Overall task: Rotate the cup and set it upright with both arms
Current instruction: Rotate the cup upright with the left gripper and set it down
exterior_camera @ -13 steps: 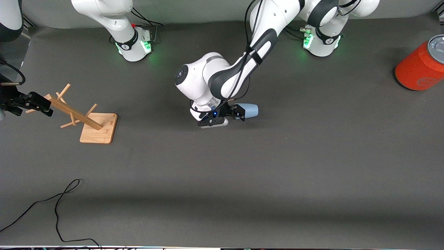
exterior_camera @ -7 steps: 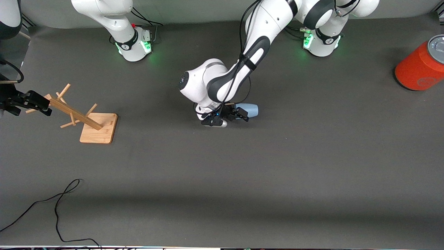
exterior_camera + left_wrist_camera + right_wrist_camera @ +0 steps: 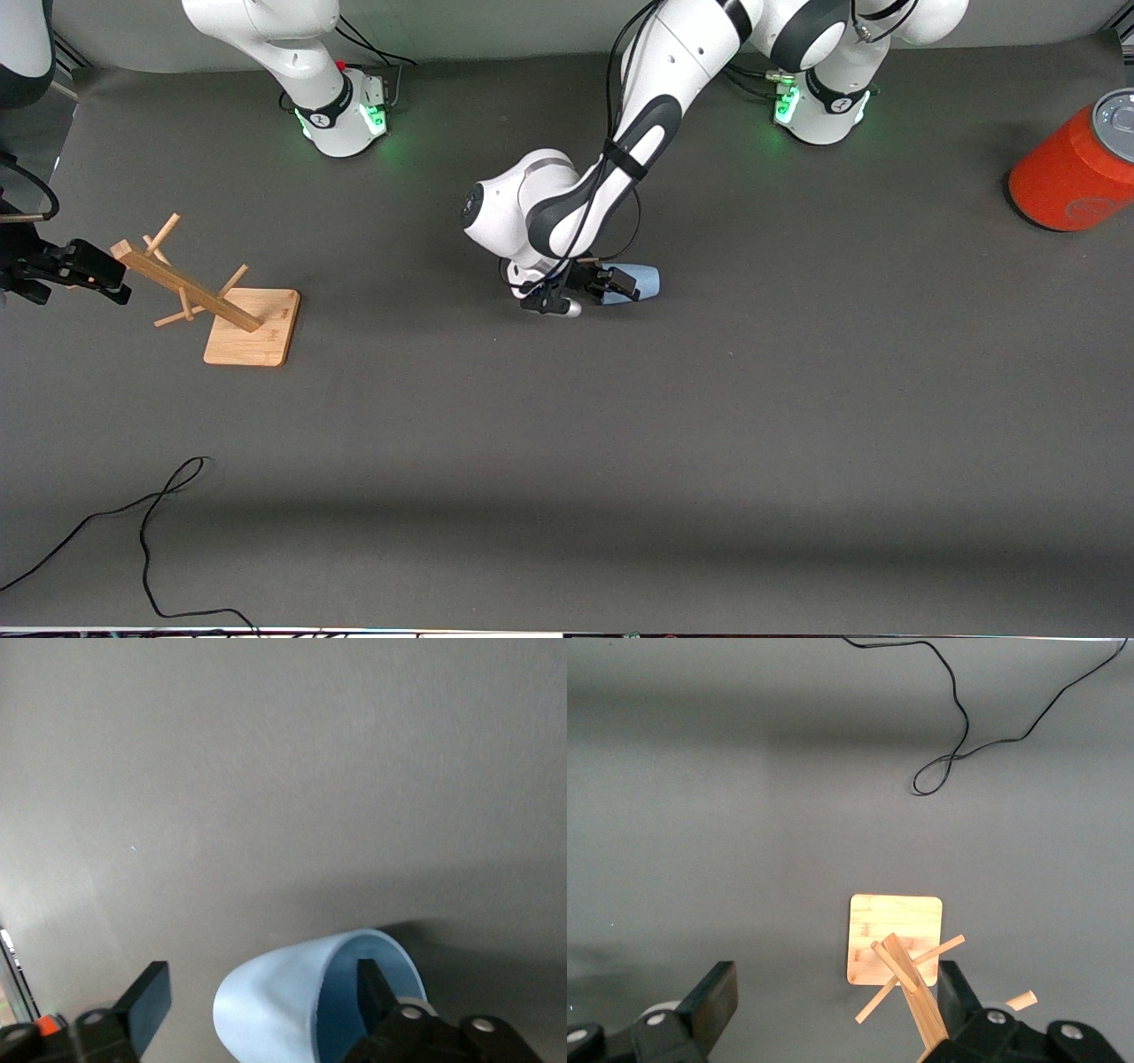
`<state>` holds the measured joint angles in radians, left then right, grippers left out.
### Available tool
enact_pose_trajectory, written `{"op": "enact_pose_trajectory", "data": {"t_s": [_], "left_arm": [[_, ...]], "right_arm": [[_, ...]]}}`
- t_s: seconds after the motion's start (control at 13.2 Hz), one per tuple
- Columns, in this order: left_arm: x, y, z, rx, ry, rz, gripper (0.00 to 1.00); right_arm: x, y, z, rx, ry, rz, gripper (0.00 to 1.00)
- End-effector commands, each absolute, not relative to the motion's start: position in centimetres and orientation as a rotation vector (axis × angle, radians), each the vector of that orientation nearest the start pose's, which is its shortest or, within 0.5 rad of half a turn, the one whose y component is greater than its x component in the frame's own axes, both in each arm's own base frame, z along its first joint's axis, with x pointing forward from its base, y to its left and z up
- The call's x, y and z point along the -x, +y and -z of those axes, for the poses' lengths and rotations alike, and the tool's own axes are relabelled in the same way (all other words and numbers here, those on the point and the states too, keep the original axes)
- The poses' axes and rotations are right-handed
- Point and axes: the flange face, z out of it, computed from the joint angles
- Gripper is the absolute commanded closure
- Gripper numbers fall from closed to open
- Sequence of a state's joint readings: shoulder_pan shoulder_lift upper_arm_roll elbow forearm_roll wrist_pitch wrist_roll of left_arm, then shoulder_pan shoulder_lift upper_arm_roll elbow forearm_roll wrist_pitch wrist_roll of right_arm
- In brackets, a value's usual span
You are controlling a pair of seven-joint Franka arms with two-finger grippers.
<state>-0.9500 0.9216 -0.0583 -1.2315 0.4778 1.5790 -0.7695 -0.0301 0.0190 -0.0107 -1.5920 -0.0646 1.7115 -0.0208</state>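
The pale-blue cup [image 3: 641,282] lies on its side mid-table, its mouth toward the right arm's end. My left gripper [image 3: 608,285] is low at the cup's mouth and open. In the left wrist view one finger [image 3: 373,985] sits inside the cup [image 3: 275,1014] and the other finger [image 3: 149,998] stands outside, clear of the wall; the left gripper [image 3: 262,990] straddles one side of the cup. My right gripper [image 3: 102,275] waits open and empty beside the top of the wooden rack [image 3: 252,330], shown in the right wrist view [image 3: 837,992].
The wooden peg rack [image 3: 897,950] stands toward the right arm's end. An orange-red can with a grey lid [image 3: 1072,173] stands at the left arm's end. A black cable [image 3: 151,523] lies near the front edge, also in the right wrist view [image 3: 966,722].
My left arm's wrist has turned and the gripper has come in lower at the cup's mouth. The cup has not moved. My right gripper has drifted slightly away from the rack.
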Motion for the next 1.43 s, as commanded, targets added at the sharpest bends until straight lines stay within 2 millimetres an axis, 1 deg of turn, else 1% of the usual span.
{"op": "enact_pose_trajectory", "data": {"t_s": [0.0,0.15,0.23,0.3,0.38,0.53,0.6,0.68,0.75,0.83,0.91,0.98,1.06,1.13,1.21,1.28,1.36], "left_arm": [[-41.1,-54.4,-18.9,2.347,0.490,-0.080,0.19],[-41.2,-54.4,-19.5,2.331,0.556,-0.110,0.50],[-41.2,-54.3,-19.8,2.311,0.574,-0.130,0.75],[-41.4,-54.1,-20.3,2.298,0.568,-0.140,0.96],[-41.5,-54.1,-20.8,2.289,0.581,-0.145,1.00],[-41.7,-54.0,-21.0,2.281,0.623,-0.162,1.00],[-42.0,-54.0,-21.4,2.285,0.635,-0.167,1.00],[-42.2,-53.9,-22.0,2.289,0.633,-0.167,1.00],[-42.8,-53.8,-23.4,2.301,0.612,-0.165,1.00],[-44.7,-53.0,-26.1,2.329,0.564,-0.172,1.00],[-47.1,-51.2,-28.7,2.375,0.499,-0.220,1.00],[-48.9,-49.8,-32.2,2.462,0.420,-0.252,1.00],[-50.4,-48.3,-36.0,2.547,0.354,-0.254,1.00],[-52.9,-44.9,-40.2,2.643,0.257,-0.247,1.00],[-54.7,-41.6,-43.7,2.741,0.167,-0.260,1.00],[-55.8,-38.7,-46.5,2.821,0.103,-0.247,1.00],[-56.5,-35.5,-48.3,2.868,0.046,-0.210,1.00]], "right_arm": [[-57.9,-2.9,-62.0,3.183,-0.049,0.174,0.00],[-57.9,-3.4,-62.0,3.185,-0.054,0.169,0.00],[-57.8,-3.4,-61.9,3.183,-0.052,0.164,0.00],[-57.7,-3.3,-61.9,3.181,-0.049,0.157,0.00],[-57.5,-3.3,-61.8,3.165,-0.044,0.151,0.00],[-57.1,-3.1,-61.5,3.103,-0.029,0.105,0.00],[-57.0,-3.0,-61.5,3.101,-0.029,0.100,0.00],[-57.0,-3.0,-61.4,3.099,-0.029,0.086,0.00],[-56.7,-2.9,-61.2,3.098,-0.030,0.053,0.00],[-56.5,-2.7,-61.3,3.098,-0.035,0.048,0.00],[-56.1,-2.7,-61.6,3.097,-0.031,0.036,0.00],[-55.8,-2.7,-61.4,3.095,-0.029,-0.004,0.00],[-55.6,-2.7,-61.5,3.095,-0.030,-0.012,0.00],[-55.5,-2.7,-61.6,3.095,-0.030,-0.012,0.00],[-55.2,-2.6,-61.6,3.094,-0.031,-0.035,0.00],[-55.1,-2.7,-61.7,3.093,-0.029,-0.042,0.00],[-55.0,-2.6,-61.9,3.092,-0.019,-0.040,0.00]]}}
